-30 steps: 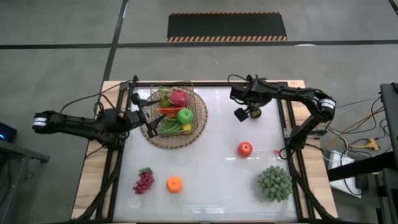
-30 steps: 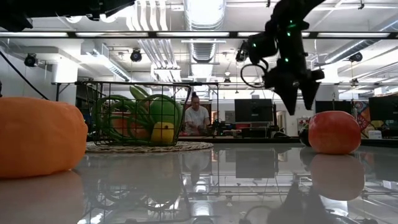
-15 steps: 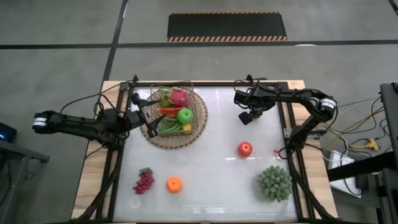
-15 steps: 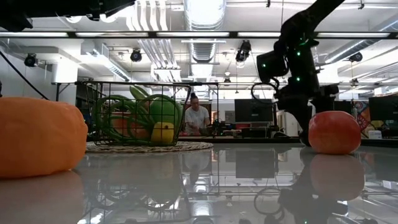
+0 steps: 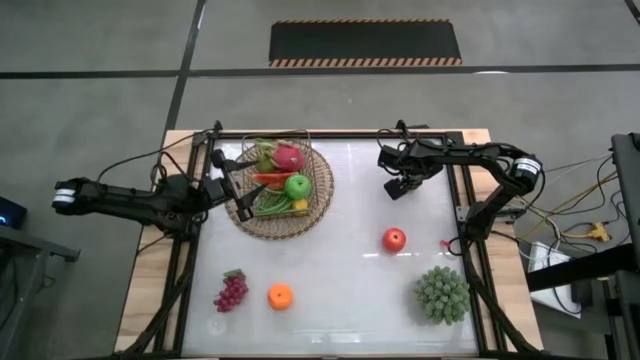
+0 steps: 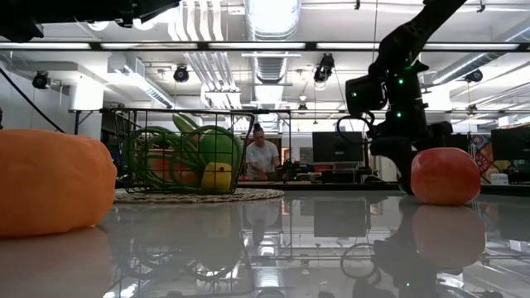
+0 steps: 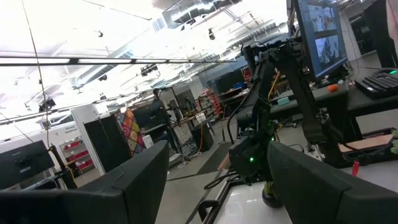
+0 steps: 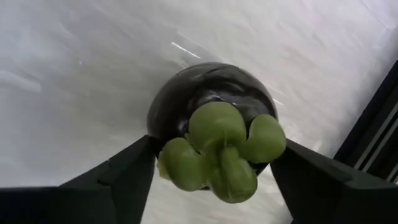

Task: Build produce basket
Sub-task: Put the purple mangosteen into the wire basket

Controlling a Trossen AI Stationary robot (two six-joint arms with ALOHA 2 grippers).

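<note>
Basket (image 5: 318, 205) sits upper left of centre in the high view: rectangular, dark wire, on a round, flat, tan woven mat. Inside it: pink dragon fruit (image 5: 289, 157), green apple (image 5: 297, 186), green beans (image 5: 270, 203), a yellow piece at the rim, a red-orange strip across the middle. Loose produce on the white table (image 5: 340, 280): red apple (image 5: 394, 239) right of centre, purple grapes (image 5: 231, 291) and orange (image 5: 280, 296) lower left; spiky green ball (image 5: 442, 294) lower right. Right gripper (image 5: 398, 187) is low at upper right of the table, over a dark round fruit (image 8: 210, 106) with a lobed green cap; the wrist view shows its fingers (image 8: 127, 177) spread, one on either side of the fruit, whether touching cannot be told. Left gripper (image 5: 243, 197) is held still high over the basket's left rim, fingers apart, nothing between them. Low view: orange (image 6: 51, 182) looms at far left, red apple (image 6: 445, 175) at right, a person beyond the table behind the basket (image 6: 195, 195).
</note>
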